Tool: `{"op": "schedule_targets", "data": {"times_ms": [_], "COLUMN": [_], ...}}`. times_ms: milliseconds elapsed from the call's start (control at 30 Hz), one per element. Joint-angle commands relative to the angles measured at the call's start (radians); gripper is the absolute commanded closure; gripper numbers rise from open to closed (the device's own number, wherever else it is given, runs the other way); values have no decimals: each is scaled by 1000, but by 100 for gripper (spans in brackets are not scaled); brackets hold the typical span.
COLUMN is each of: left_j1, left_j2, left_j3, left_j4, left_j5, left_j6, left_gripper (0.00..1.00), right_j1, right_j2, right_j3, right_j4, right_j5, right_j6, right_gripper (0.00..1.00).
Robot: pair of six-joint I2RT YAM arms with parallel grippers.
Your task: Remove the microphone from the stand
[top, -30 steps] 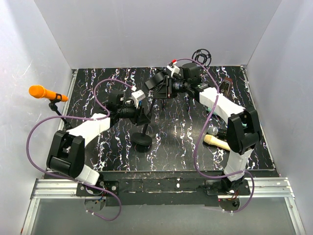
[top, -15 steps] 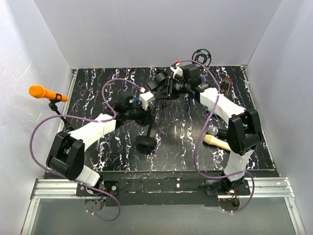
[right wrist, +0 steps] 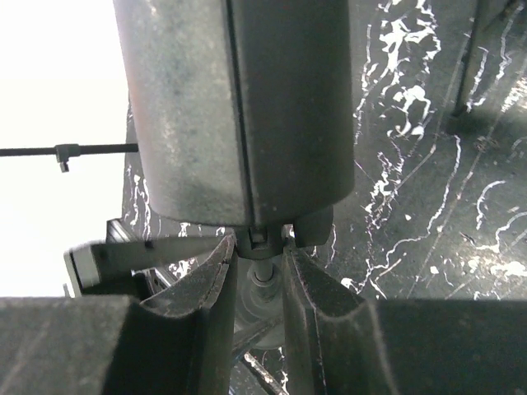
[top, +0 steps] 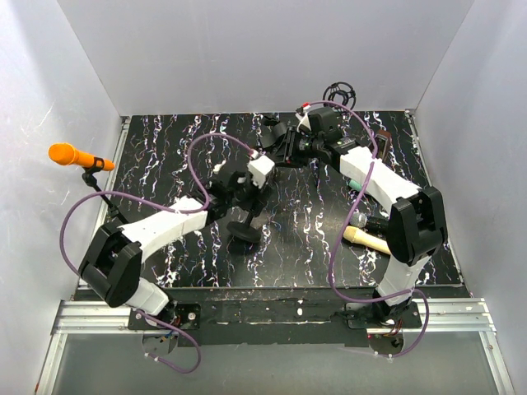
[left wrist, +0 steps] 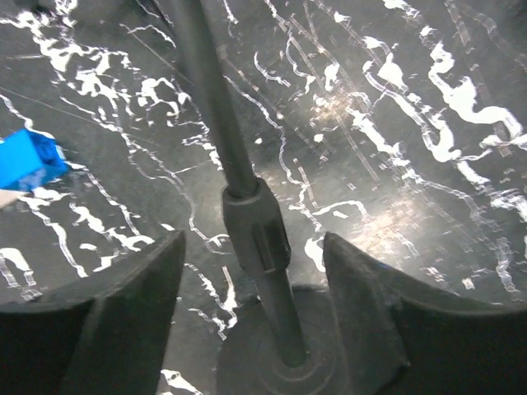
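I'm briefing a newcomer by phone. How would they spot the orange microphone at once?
Find the black marbled table; go to its left edge, by the white wall. There the orange microphone sits clipped atop a thin black stand, unlike the cream microphone lying flat at the right.

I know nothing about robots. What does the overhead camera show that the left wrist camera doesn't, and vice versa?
Only overhead: the left arm and right arm, an orange microphone at the far left, a beige microphone lying at the right. Only the left wrist: a close look at the collar on the pole, the left gripper open either side, not touching. Both: that pole, its round base, the black marbled table.
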Motion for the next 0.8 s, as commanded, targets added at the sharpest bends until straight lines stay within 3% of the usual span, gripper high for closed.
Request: {"op": "schedule_targets", "data": {"times_ms": [0, 133, 267, 367, 467, 533, 567, 600, 700, 767], "left_j1": [142, 201, 218, 222, 222, 222, 222, 222, 206, 147], "left_j2": [-48, -13, 48, 88, 107, 108, 104, 100, 62, 22], "left_j3": [64, 63, 50, 50, 50, 53, 56, 61, 52, 36], "left_j4": [-31, 25, 107, 136, 118, 86, 69, 52, 53, 82], "left_j5": [438, 618, 740, 836, 867, 838, 818, 790, 523, 172], "left_j6": [-99, -139, -117, -113, -62, -19, 2, 19, -4, -18], "left_gripper": [27, 21, 25, 35, 52, 65, 76, 98, 100, 100], "right_j1": [-11, -14, -14, -14, -14, -15, -15, -15, -15, -12], "right_j2": [-49, -52, -47, -46, -49, -55, -58, -61, -66, -75], "right_j3": [-41, -62, -67, -70, -76, -82, -84, -87, -70, -41], "right_j4": [117, 156, 191, 222, 242, 251, 254, 255, 222, 142], "right_j5": [-141, -183, -239, -273, -287, -293, -293, -292, -266, -147], "right_j6": [-59, -64, -60, -58, -58, -60, -60, -61, -73, -76], "right_gripper": [99, 99, 99, 99, 99, 99, 99, 99, 99, 99]}}
